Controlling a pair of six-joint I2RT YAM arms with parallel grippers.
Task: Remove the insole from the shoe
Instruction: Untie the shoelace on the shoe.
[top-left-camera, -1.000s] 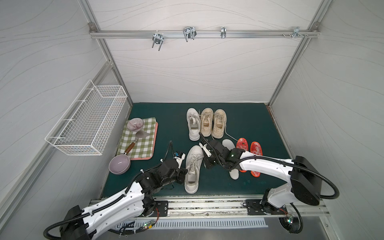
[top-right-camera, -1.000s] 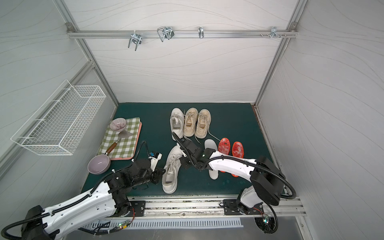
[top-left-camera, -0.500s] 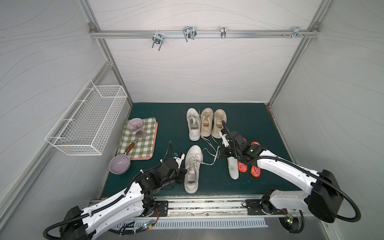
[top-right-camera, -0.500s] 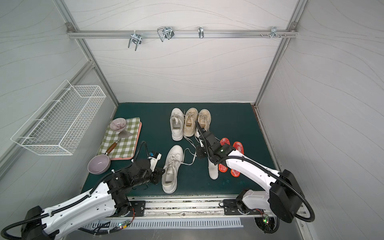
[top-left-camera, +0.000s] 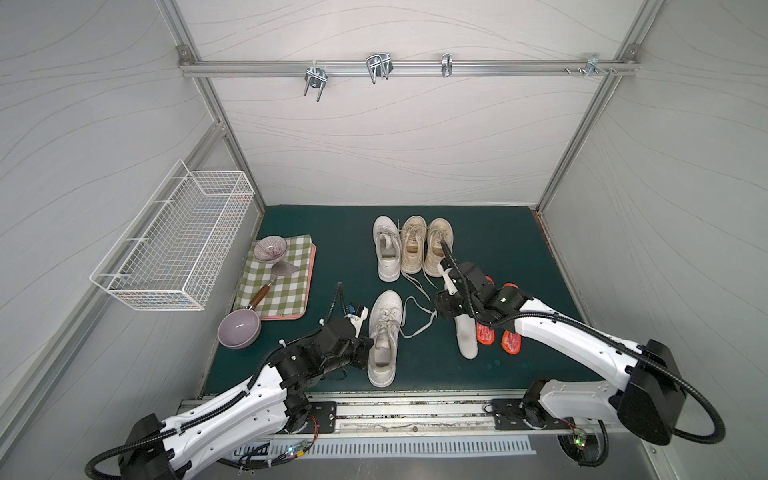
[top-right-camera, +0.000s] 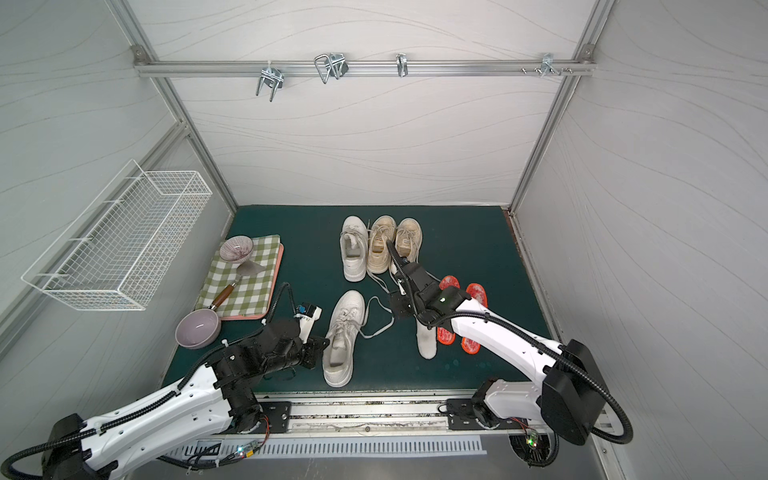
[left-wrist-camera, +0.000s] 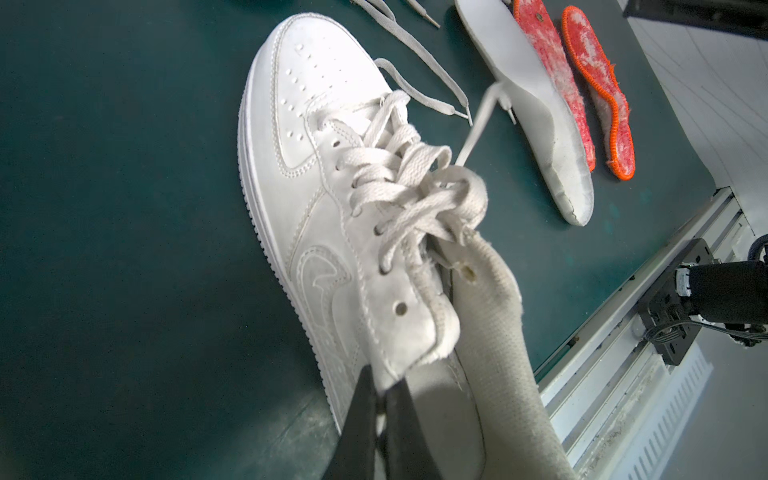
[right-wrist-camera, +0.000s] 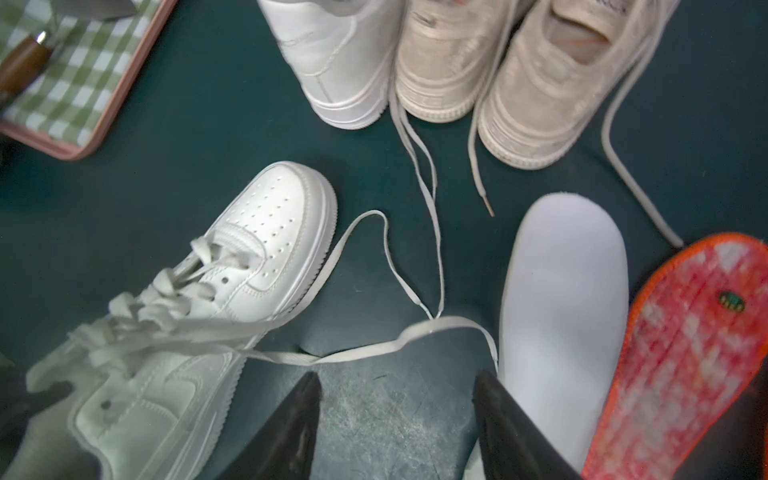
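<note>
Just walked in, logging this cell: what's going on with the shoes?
The left gripper is shut on the collar of the white sneaker, steadying it on the mat. The right gripper hangs with jaws open and empty beside a white insole lying flat on the mat, next to two orange insoles.

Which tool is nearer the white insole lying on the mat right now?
Right. The right tool stands open beside the white insole; the left tool is shut on the collar of the white shoe, across that shoe from it.
</note>
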